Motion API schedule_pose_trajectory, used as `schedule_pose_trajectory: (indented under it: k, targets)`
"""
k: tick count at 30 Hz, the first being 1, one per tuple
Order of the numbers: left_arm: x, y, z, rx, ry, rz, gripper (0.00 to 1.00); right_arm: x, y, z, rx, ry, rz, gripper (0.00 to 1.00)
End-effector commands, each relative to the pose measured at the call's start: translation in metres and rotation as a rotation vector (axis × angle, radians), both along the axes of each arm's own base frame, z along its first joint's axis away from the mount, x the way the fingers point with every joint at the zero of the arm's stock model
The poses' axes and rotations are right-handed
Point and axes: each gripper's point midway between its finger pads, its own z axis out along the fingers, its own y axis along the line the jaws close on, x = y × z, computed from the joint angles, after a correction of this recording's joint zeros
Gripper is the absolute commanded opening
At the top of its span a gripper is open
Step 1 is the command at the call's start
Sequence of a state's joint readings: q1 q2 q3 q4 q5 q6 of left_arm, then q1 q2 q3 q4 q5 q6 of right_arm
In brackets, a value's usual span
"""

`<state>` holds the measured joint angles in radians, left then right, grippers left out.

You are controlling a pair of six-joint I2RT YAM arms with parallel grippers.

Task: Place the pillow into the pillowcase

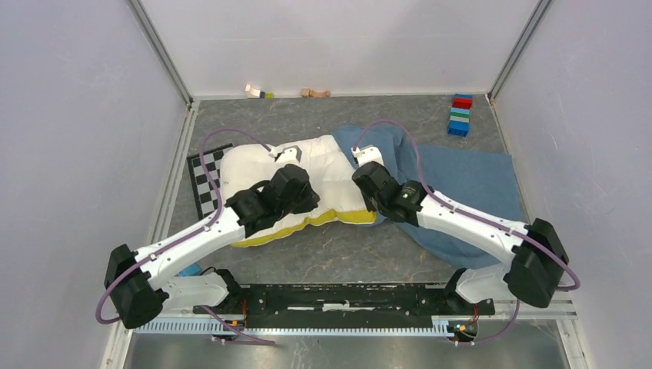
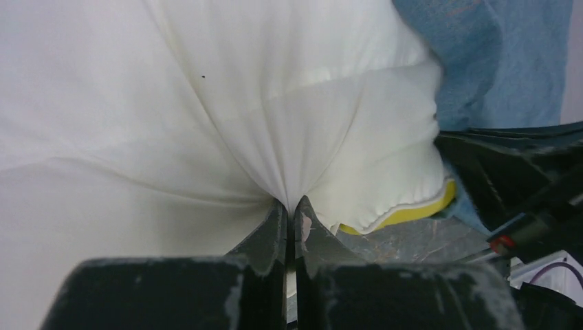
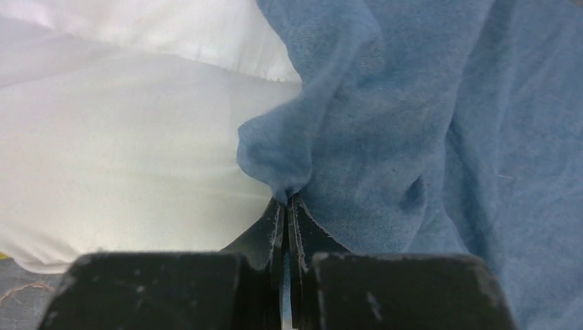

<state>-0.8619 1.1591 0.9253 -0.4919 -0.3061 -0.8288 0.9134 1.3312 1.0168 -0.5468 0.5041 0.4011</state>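
The cream-white pillow (image 1: 323, 177) with a yellow band lies mid-table, its right end against the dusty-blue pillowcase (image 1: 469, 181). My left gripper (image 1: 291, 156) is shut on a pinch of the pillow's white cloth (image 2: 206, 103), the folds gathering at its tips (image 2: 291, 206). My right gripper (image 1: 361, 157) is shut on a bunched edge of the pillowcase (image 3: 412, 124) next to the pillow (image 3: 124, 151); the blue cloth puckers at its tips (image 3: 286, 201). The yellow band (image 2: 412, 213) shows near the pillow's lower edge.
A black-and-white checkerboard (image 1: 206, 183) lies partly under the pillow's left end. A stack of coloured blocks (image 1: 460, 115) stands at the back right. Small toys (image 1: 260, 92) and a wooden piece (image 1: 315, 93) lie by the back wall. White walls enclose the grey table (image 1: 346, 254).
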Motion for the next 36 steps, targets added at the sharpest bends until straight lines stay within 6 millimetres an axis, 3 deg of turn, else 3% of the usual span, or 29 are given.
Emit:
schedule_pose_trajectory:
  k: [1, 3, 6, 10, 12, 15, 21, 24, 26, 28, 30, 32, 34, 36]
  targets:
    - [0.007, -0.022, 0.031, -0.179, -0.035, 0.045, 0.03, 0.017, 0.039, 0.016, 0.093, -0.016, 0.117, 0.07]
    - [0.009, -0.034, 0.017, -0.189, 0.000, 0.033, 0.02, 0.021, 0.054, 0.039, 0.144, -0.043, 0.157, 0.11]
    - [0.016, -0.045, -0.003, -0.224, 0.013, 0.054, 0.02, 0.019, 0.073, 0.064, 0.209, -0.058, 0.215, 0.08]
    - [0.030, -0.053, -0.019, -0.220, 0.024, 0.081, 0.02, -0.007, 0.107, 0.100, 0.280, -0.103, 0.294, 0.04]
    - [0.034, -0.058, -0.028, -0.234, 0.047, 0.084, 0.02, -0.020, 0.116, 0.107, 0.288, -0.112, 0.313, 0.04]
    - [0.039, -0.059, -0.029, -0.292, 0.071, 0.091, 0.02, -0.018, 0.110, 0.084, 0.266, -0.098, 0.274, 0.06]
    - [0.044, -0.024, 0.027, -0.390, -0.038, 0.160, 0.02, 0.008, 0.021, -0.020, 0.124, 0.047, 0.034, 0.06]
    - [0.044, -0.018, 0.058, -0.447, -0.110, 0.159, 0.02, 0.009, 0.023, -0.027, 0.087, 0.080, 0.034, 0.03]
    - [0.044, -0.025, 0.070, -0.463, -0.126, 0.131, 0.02, 0.012, 0.049, -0.004, 0.127, 0.047, 0.085, 0.03]
    - [0.046, -0.032, 0.074, -0.447, -0.145, 0.113, 0.02, 0.017, 0.084, 0.039, 0.190, -0.012, 0.150, 0.03]
    - [0.049, -0.039, 0.062, -0.440, -0.121, 0.107, 0.02, 0.015, 0.114, 0.078, 0.240, -0.057, 0.214, 0.02]
    - [0.051, -0.047, 0.041, -0.419, -0.081, 0.093, 0.02, 0.016, 0.127, 0.101, 0.283, -0.092, 0.240, 0.02]
    - [0.050, -0.059, 0.023, -0.417, -0.039, 0.066, 0.02, 0.024, 0.125, 0.105, 0.297, -0.114, 0.227, 0.03]
    - [0.049, -0.062, 0.006, -0.394, -0.007, 0.068, 0.02, 0.028, 0.123, 0.092, 0.287, -0.072, 0.218, 0.02]
